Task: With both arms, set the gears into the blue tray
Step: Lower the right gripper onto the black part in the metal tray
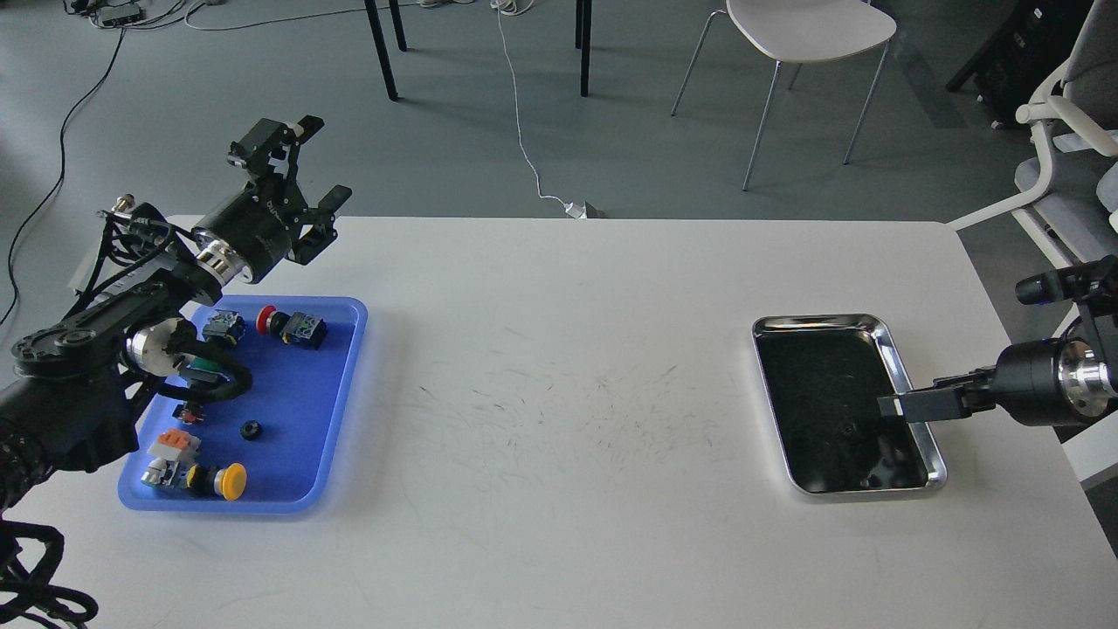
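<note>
One gear (251, 429), a small black ring with a centre hole, lies on the floor of the blue tray (345, 384), lower middle, apart from the other pieces. Around it in the tray: a red-capped switch (279, 321) near the far rim, a yellow-capped switch (223, 480) near the front rim, an orange-topped part (175, 443) beside it. Tray sits at the left of the white table (559, 542). Left gripper (316, 166) hangs above the tray's far corner, fingers spread, nothing between them. Steel tray (935, 454) sits at the right, dark inside. Right gripper (889, 407) reaches over its right rim; seen edge-on, so finger state cannot be told.
</note>
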Available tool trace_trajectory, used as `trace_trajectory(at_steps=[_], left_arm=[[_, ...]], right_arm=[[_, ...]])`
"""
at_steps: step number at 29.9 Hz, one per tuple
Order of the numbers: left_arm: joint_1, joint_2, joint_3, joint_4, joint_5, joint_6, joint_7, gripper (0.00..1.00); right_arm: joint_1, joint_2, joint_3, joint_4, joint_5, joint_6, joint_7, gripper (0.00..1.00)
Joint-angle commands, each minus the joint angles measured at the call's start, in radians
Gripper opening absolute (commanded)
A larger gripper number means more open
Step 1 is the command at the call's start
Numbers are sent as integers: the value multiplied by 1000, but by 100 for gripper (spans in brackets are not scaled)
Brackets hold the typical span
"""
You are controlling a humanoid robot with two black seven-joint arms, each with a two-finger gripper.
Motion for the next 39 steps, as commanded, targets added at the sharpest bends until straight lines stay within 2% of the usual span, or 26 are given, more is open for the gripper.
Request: trace_trajectory(at_steps=[1, 22, 32, 36, 39], left_arm=[[-1, 0, 0, 0, 0, -1, 0, 99], [-1, 8, -5, -2, 0, -3, 0, 99], [5, 9, -5, -2, -2, -3, 0, 99], [5, 9, -7, -2, -2, -3, 0, 99], [5, 9, -7, -2, -3, -3, 0, 99]], right_arm=[[5, 15, -29, 0, -9, 0, 0, 96], [70, 121, -74, -7, -140, 0, 0, 95], [67, 173, -81, -83, -139, 0, 0, 95], [67, 178, -83, -83, -140, 0, 0, 92], [64, 195, -84, -83, -142, 0, 0, 87]])
